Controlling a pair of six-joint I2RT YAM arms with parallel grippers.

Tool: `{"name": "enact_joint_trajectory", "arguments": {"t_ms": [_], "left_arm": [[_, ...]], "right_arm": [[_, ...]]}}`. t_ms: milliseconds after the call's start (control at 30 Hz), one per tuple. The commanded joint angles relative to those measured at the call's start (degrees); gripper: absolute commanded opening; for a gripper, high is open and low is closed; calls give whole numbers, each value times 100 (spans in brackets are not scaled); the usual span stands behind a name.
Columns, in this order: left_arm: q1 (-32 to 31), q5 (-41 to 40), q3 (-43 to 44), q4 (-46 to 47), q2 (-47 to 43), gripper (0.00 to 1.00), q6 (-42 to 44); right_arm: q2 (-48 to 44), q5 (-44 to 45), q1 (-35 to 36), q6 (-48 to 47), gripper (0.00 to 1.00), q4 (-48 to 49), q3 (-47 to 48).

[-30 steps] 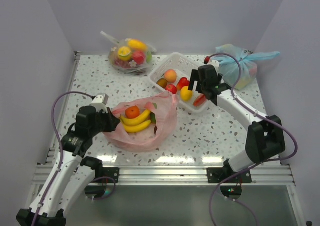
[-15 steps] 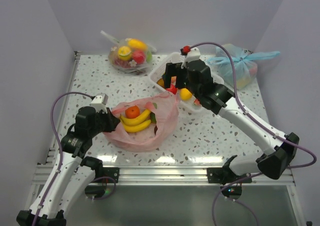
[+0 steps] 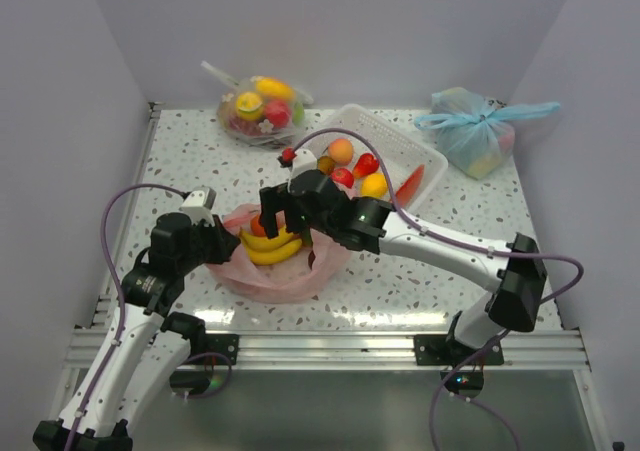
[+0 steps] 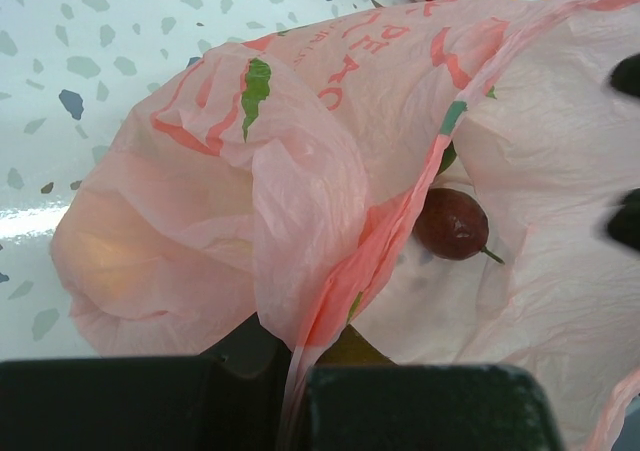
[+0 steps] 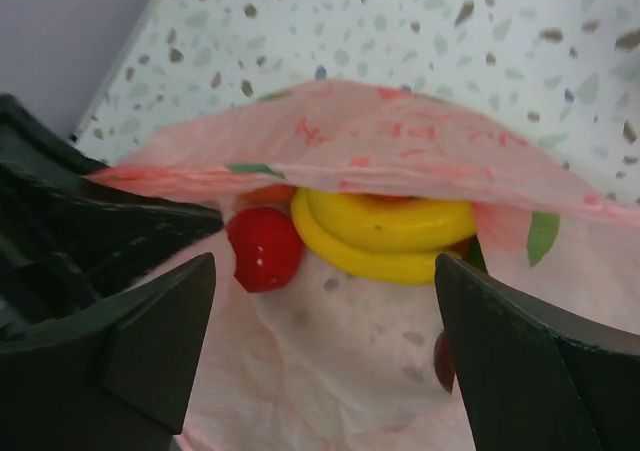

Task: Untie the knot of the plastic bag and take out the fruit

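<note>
The pink plastic bag (image 3: 285, 271) lies open on the table's left middle; no knot shows on it. Inside are yellow bananas (image 3: 272, 246), a red fruit (image 5: 263, 248) and a dark plum (image 4: 451, 224). My left gripper (image 3: 218, 239) is shut on the bag's left rim, and the pink film (image 4: 330, 271) runs down between its fingers. My right gripper (image 3: 285, 216) is open and empty, just above the bag's mouth. In the right wrist view the bananas (image 5: 385, 231) lie between its two spread fingers (image 5: 150, 341), a little beyond them.
A white basket (image 3: 385, 123) holding several fruits stands behind the bag at the middle right. A clear bag of fruit (image 3: 258, 111) lies at the back left. A light blue tied bag (image 3: 478, 131) lies at the back right.
My right arm has swung left from over the basket to over the pink bag's mouth, gripper open. My left gripper has not moved and keeps its hold on the rim.
</note>
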Motion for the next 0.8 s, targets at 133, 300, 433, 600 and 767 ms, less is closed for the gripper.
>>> {"name": "enact_joint_trajectory", "arguments": {"t_ms": [133, 300, 433, 600, 767], "left_arm": [[33, 85, 0, 308, -67, 0, 79], [24, 112, -18, 343, -129, 0, 70], [33, 164, -35, 361, -164, 0, 88], [33, 173, -35, 379, -217, 0, 96], [24, 200, -53, 388, -261, 0, 97]], "right_arm": [[634, 434, -23, 1835, 90, 219, -731], [1249, 936, -163, 2513, 86, 342, -643], [1522, 1392, -269, 3251, 80, 263, -529], [1865, 1754, -374, 3894, 76, -1, -406], [2024, 1631, -384, 3921, 59, 271, -467]]}}
